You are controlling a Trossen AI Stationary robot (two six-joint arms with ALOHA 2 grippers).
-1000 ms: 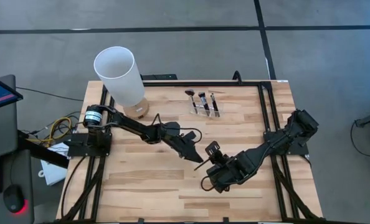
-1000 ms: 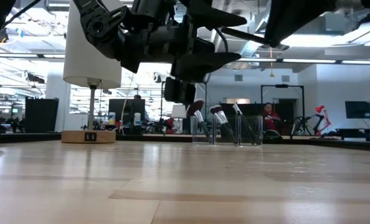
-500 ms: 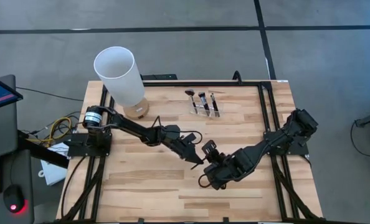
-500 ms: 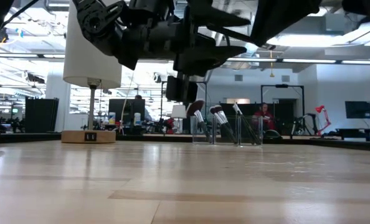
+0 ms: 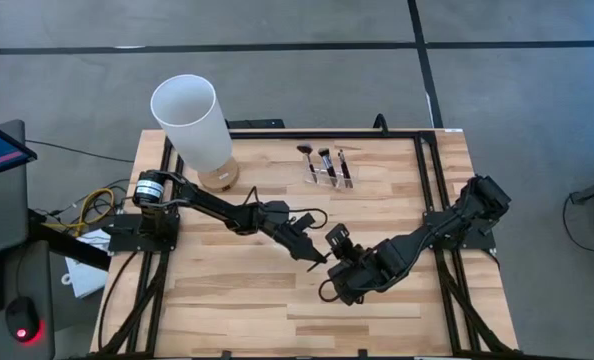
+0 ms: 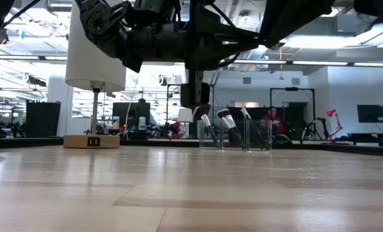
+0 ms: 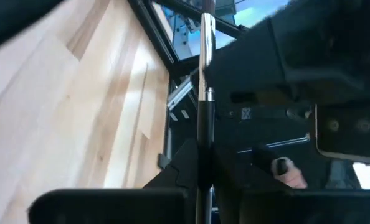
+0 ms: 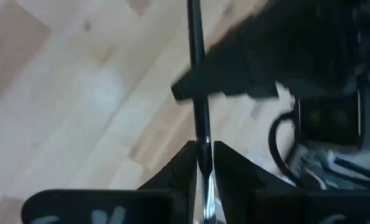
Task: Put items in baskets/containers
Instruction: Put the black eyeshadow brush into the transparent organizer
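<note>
Brushes are partly put away. On the left of the table stands a tall white cylinder (image 5: 190,128) on a wooden base; it is not part of the job. Near the middle, the left gripper (image 5: 310,251) and the right gripper (image 5: 335,252) meet above the wood, very close to each other.

One thin brush (image 7: 204,87) with a dark handle and a silver band runs between them. In the left wrist view the left gripper's fingers are closed on its dark handle. In the right wrist view the right gripper's fingers are slightly open around the same brush at the other end. So both grippers are around one brush, and I think it is being passed from one to the other.

Further right and at the back of the table sits the small clear holder (image 5: 327,173). Three brushes (image 6: 227,127) stand in it with their soft tips up. No other loose brushes show on the table, so this held brush is the only one I can see left to go in.

Compared with a second ago, the left gripper has closed on the brush, and the right gripper has barely moved. The holder and its three brushes look just the same.
</note>
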